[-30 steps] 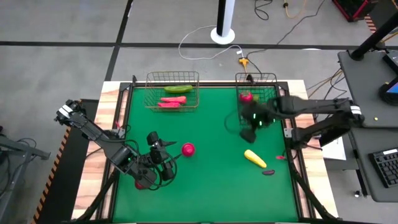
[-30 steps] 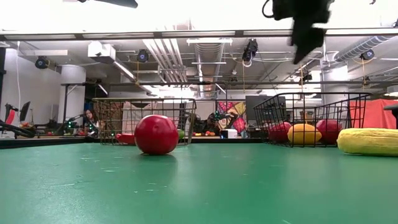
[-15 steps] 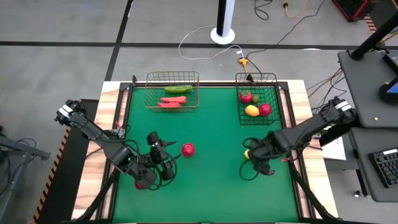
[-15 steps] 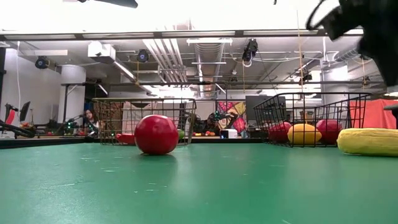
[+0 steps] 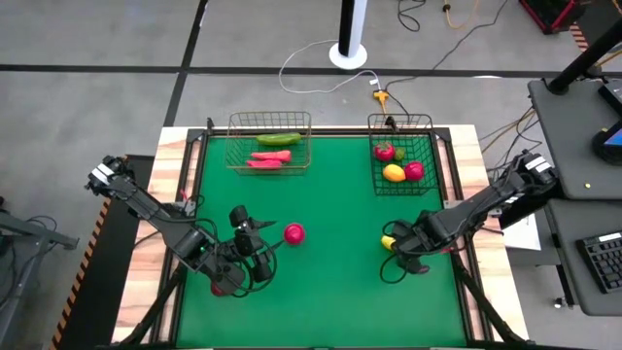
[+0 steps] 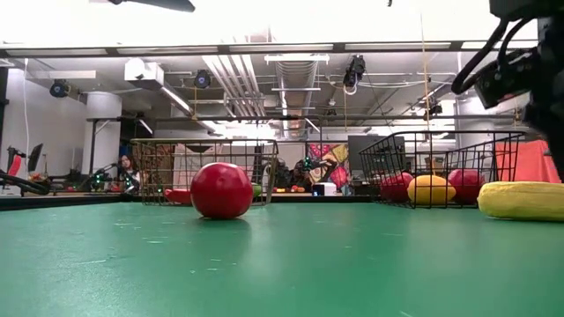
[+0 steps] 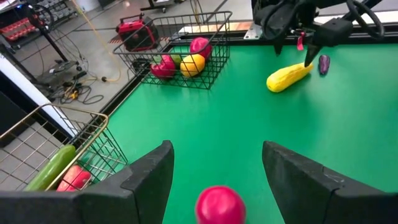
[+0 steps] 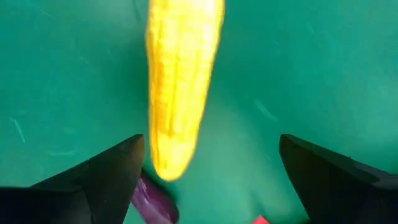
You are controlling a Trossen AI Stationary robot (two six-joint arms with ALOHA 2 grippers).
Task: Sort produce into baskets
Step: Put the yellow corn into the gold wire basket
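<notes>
Produce is mostly sorted already. The tan wire basket (image 5: pixel 269 144) at the far edge of the green surface (image 5: pixel 330 282) has a green cucumber (image 5: pixel 278 139) and a couple of red chilies (image 5: pixel 272 156) lying in it. The black wire basket (image 5: pixel 400 153) further right along that same edge holds a lemon (image 5: pixel 394 173) plus two red round fruits (image 5: pixel 386 151), and there's a bit of green tucked in between them.

Still loose on the surface: a yellow corn cob (image 7: pixel 288 76), a small dark purple piece (image 7: pixel 323 63) just beside one end of it, and a red ball-shaped fruit (image 5: pixel 293 233) off on its own toward the left.

The right tool (image 5: pixel 406 255) is down right over the corn, fingers (image 8: pixel 106 174) spread wide on either side of the cob, nothing gripped. The cob's tip sits between them in the wrist view.

The left tool (image 5: pixel 264 245) hangs high near the front left, about half open and empty, pointing at the red fruit, which sits just in front of its fingers (image 7: pixel 146 180).
</notes>
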